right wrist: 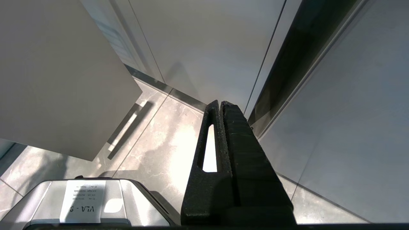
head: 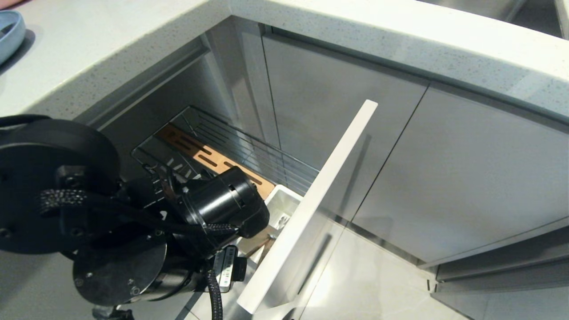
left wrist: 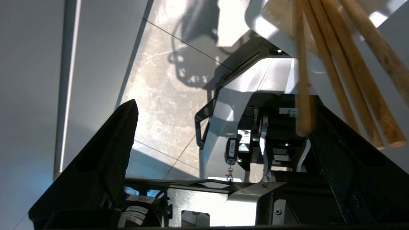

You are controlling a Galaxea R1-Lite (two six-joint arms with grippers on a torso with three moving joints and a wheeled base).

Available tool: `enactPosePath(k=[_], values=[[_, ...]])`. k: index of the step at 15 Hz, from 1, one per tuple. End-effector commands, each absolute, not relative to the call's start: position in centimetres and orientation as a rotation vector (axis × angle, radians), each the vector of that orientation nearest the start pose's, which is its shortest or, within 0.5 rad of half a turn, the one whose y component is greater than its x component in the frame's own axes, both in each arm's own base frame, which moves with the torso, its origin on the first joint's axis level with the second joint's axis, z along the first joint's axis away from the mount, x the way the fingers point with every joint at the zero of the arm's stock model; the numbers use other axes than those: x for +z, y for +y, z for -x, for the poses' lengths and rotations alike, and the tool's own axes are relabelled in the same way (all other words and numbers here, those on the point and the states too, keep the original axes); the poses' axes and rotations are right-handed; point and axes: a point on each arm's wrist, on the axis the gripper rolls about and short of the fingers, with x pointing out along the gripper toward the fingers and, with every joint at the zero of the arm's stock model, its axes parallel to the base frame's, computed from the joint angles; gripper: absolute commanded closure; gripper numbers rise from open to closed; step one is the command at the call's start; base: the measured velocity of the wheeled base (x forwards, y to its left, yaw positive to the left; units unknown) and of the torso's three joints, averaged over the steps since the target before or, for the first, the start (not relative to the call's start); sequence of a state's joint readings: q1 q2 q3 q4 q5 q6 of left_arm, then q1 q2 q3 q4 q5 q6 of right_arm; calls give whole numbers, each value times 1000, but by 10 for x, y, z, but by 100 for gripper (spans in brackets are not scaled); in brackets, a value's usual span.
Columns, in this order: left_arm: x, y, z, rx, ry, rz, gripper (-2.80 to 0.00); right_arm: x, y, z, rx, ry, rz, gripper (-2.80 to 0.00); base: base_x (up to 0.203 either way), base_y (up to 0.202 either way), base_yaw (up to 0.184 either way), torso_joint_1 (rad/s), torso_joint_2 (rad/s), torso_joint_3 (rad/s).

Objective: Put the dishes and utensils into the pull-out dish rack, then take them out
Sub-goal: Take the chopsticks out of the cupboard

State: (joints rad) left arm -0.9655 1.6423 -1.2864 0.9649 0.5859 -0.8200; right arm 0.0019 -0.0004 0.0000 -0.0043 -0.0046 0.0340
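Note:
The pull-out dish rack [head: 231, 146] stands drawn out from under the counter. Its chrome wires, slotted wooden strip [head: 209, 158], white utensil cup [head: 284, 204] and tall pale front panel [head: 311, 204] all show. Light-wood chopsticks [left wrist: 335, 73] lean out of the cup [left wrist: 271, 28]. My left gripper [left wrist: 223, 105] hangs open over the rack's front end. The chopstick ends lie by its right finger [left wrist: 345, 159], and nothing is gripped. The chopsticks [head: 259, 249] peek out below the left wrist. A light-blue plate [head: 9, 31] lies on the counter at the far left. My right gripper [right wrist: 220, 103] is shut and empty, pointing mostly forward, toward the foot of the cabinets.
Grey cabinet doors [head: 444, 178] run along the right of the rack under the speckled counter [head: 355, 26]. The front panel [right wrist: 64, 80] stands close to the right arm. My own base [left wrist: 230, 105] with a hanging key fob [left wrist: 231, 150] lies below the left gripper on the tiled floor [head: 378, 275].

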Motion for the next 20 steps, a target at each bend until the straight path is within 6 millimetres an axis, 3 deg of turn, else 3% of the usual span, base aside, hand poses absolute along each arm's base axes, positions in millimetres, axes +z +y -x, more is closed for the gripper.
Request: enactPosePath(k=[1,20], values=[[209,-190,-146,82,974,-182,-280,75,0,23,-1,-8,-35,0,0,0,0,0,0,0],[200,-198,-158,71,952,-139,-280,75,0,23,-3,-8,-34,0,0,0,0,0,0,0]])
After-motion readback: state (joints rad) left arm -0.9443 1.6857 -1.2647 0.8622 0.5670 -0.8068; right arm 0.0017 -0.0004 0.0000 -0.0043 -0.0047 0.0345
